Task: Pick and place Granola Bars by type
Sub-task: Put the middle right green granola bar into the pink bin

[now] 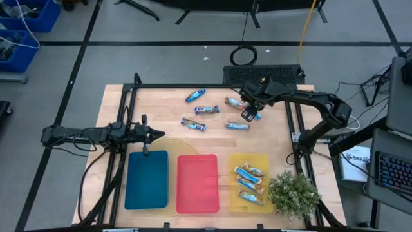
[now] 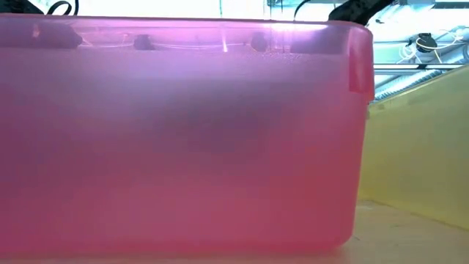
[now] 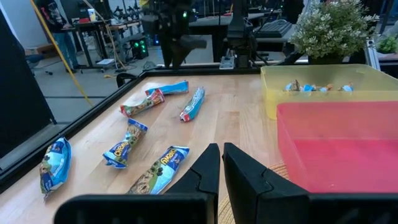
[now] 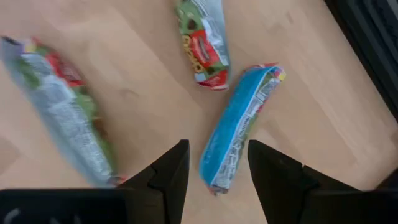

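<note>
Several granola bars lie flat on the far half of the table (image 1: pixel 193 124), (image 1: pixel 206 109), (image 1: pixel 195 95), (image 1: pixel 236 125). Four more bars (image 1: pixel 250 182) lie in the yellow tray. My right gripper (image 1: pixel 250 113) (image 4: pixel 217 165) is open and points down over a blue bar (image 4: pixel 239 134). Its fingers stand on either side of that bar's near end, with a gap on each side. A green-and-red bar (image 4: pixel 202 43) and a silver-and-green bar (image 4: pixel 62 112) lie beside it. My left gripper (image 1: pixel 151 134) (image 3: pixel 221 165) is shut and waits at the table's left, above the blue tray's far edge.
Three trays stand along the near edge: blue (image 1: pixel 147 179), red (image 1: pixel 197 182) and yellow (image 1: pixel 264 161). The red tray's wall (image 2: pixel 176 147) fills the low view. A potted plant (image 1: pixel 293 193) stands at the near right corner. A black frame rail (image 1: pixel 212 85) runs along the far edge.
</note>
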